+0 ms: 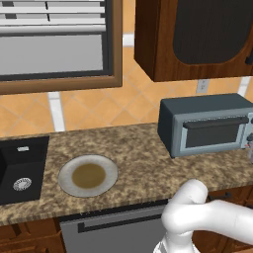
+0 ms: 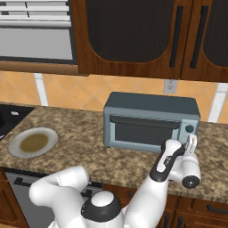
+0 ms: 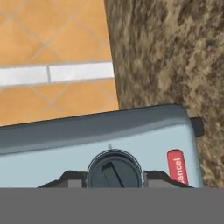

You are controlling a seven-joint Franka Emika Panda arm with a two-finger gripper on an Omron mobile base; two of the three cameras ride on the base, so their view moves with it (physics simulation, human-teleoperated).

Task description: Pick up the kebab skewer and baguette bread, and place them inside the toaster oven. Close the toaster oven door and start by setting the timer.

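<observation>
Both claw [image 3: 114,174] fingertips flanking the toaster oven [image 3: 131,135] dial.

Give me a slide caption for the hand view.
Pincer straddling the round dark timer knob on the blue-grey toaster oven, beside its red cancel button.

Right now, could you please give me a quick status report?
Gripper straddles dark round timer knob. Blue-grey toaster oven, door closed. Nothing in the way.

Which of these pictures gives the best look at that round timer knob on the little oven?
The hand view: the knob sits close up between the hand's fingertips. The right base view has it hidden behind the hand. In the left base view it's cut off.
</observation>
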